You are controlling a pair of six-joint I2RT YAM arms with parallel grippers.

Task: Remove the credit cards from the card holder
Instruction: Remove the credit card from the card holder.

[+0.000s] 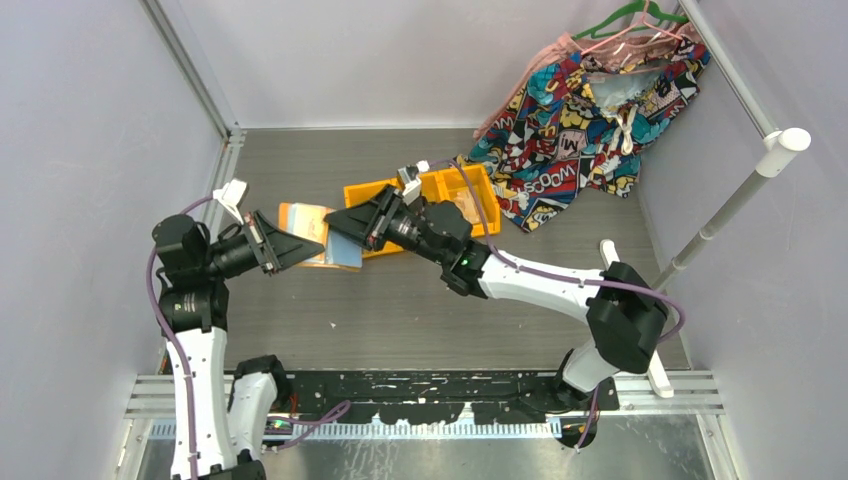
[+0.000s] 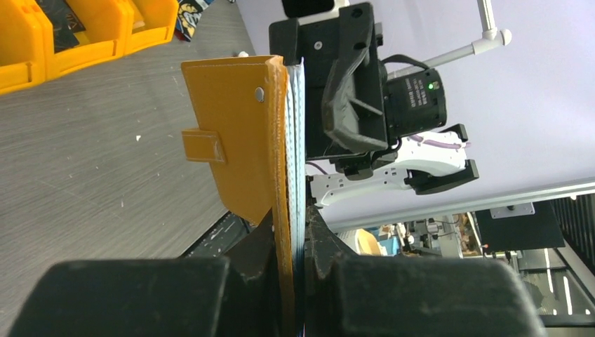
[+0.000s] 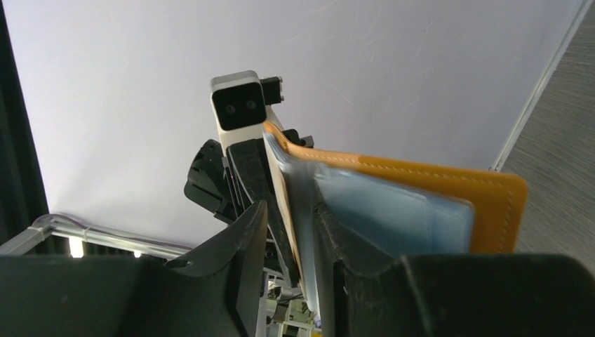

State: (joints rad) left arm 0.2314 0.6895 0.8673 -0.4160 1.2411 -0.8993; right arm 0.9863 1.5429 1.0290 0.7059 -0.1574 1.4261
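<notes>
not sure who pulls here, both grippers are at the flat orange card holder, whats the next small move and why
Probably close the right gripper on the pale blue see-through pockets and ease them away from the left gripper, which clamps the flat orange book-like card holder. Its leaves are fanned apart at the right gripper.

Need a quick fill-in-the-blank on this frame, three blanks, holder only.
1. The card holder has an outer cover coloured ___.
2. Its see-through inner pockets are pale ___.
3. The left end effector grips the holder's edge, and the small tab shows in the ___ wrist view.

Missing words: orange; blue; left.
</notes>
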